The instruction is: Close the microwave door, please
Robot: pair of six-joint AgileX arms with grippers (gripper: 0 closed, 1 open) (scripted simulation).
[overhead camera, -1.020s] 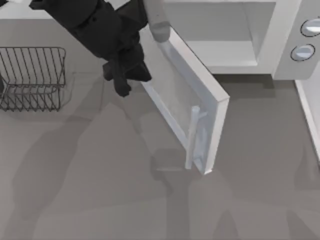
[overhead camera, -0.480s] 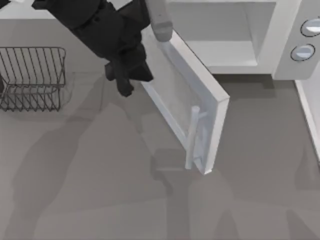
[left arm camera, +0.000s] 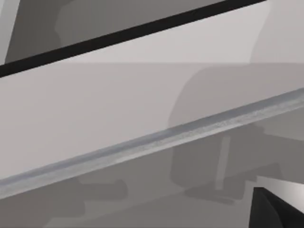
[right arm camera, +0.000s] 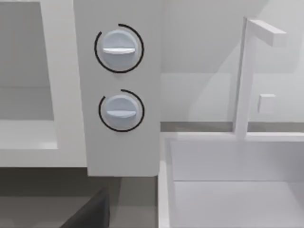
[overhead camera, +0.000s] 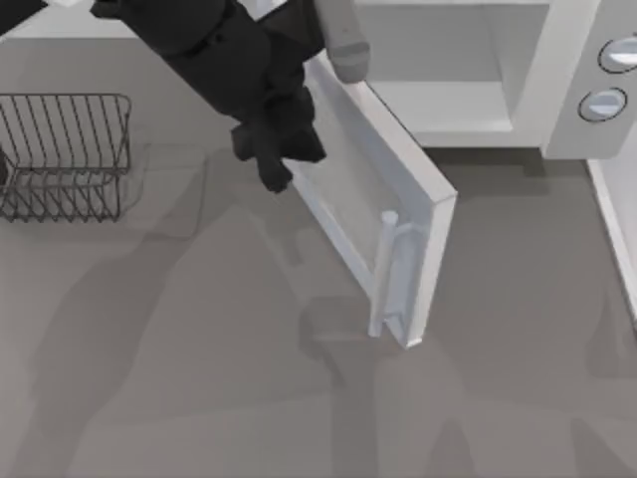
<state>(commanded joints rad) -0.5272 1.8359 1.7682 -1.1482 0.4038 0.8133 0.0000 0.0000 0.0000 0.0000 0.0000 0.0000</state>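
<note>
The white microwave (overhead camera: 562,90) stands at the back with its pale cavity showing and two round knobs (right arm camera: 118,47) on its panel. The microwave door (overhead camera: 368,189) is swung wide open, its free edge pointing toward the table's front, and the bar handle (overhead camera: 383,274) is on the outer face. My left gripper (overhead camera: 277,169), black, hangs at the door's outer face near the hinge end, touching or nearly touching the window. In the left wrist view the door's speckled edge (left arm camera: 156,140) runs very close. A dark bit of my right gripper (right arm camera: 90,213) shows facing the knobs.
A dark wire rack (overhead camera: 65,154) sits at the left of the table. A white basin (right arm camera: 228,180) with a thin white tap (right arm camera: 242,76) stands to the right of the microwave. Grey tabletop (overhead camera: 199,378) spreads in front of the door.
My left arm and gripper have shifted to the right and slightly forward along the door's outer face. The door's free edge stands about where it was.
</note>
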